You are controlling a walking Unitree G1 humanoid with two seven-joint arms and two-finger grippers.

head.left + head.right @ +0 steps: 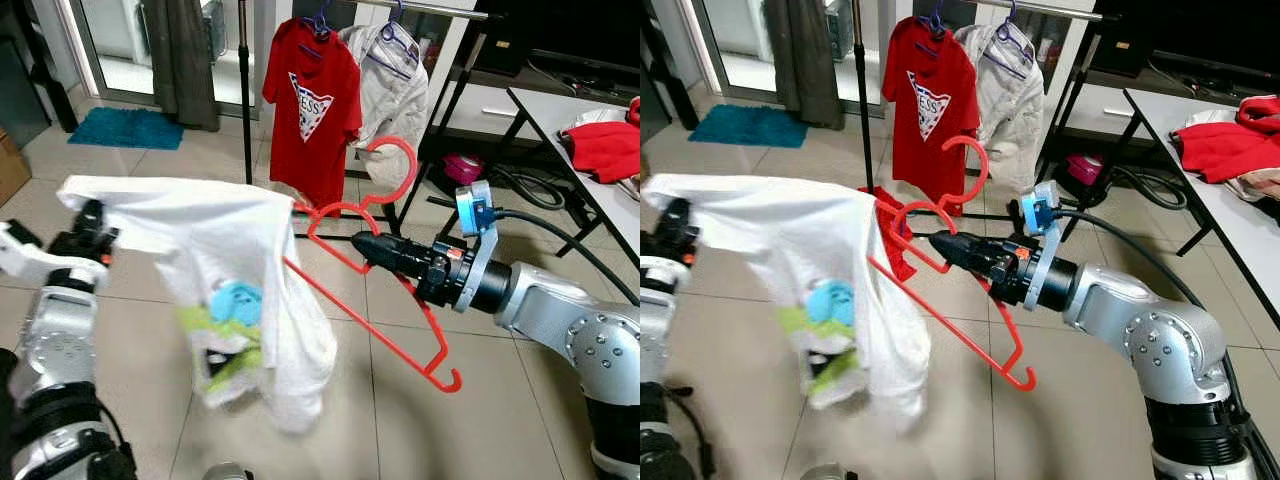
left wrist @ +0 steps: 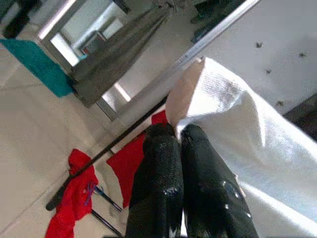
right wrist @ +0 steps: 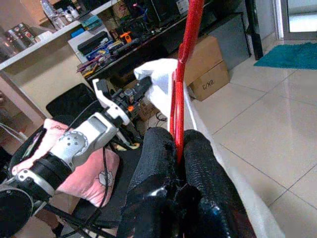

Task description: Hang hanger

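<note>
**Q:** Head views, entry one. What do you hold?

**A:** My right gripper (image 1: 358, 246) is clamped on the thin red plastic hanger (image 1: 372, 300) near its neck, out in front of me over the pale tiled floor (image 1: 150, 340). The hook curls upward; one arm of the hanger slopes down to a small end hook, the other runs into the white cotton T-shirt with a blue and green print (image 1: 230, 290). My left gripper (image 1: 92, 222) pinches the far edge of that shirt, so the cloth hangs stretched between both arms. Beyond stands the black metal garment rack (image 1: 246, 90) with a red printed T-shirt (image 1: 312, 110) and a light grey jacket (image 1: 392, 100) on purple hangers.

**Q:** Left wrist view?

**A:** Both black fingers (image 2: 158, 193) lie pressed together, white fabric caught between them at the tips. The rack's pole and red cloth sit behind.

**Q:** Right wrist view?

**A:** Fingers (image 3: 158, 168) closed narrowly on the red hanger bar, which rises straight up from between them. White shirt drapes past; my left arm shows across from it.
</note>
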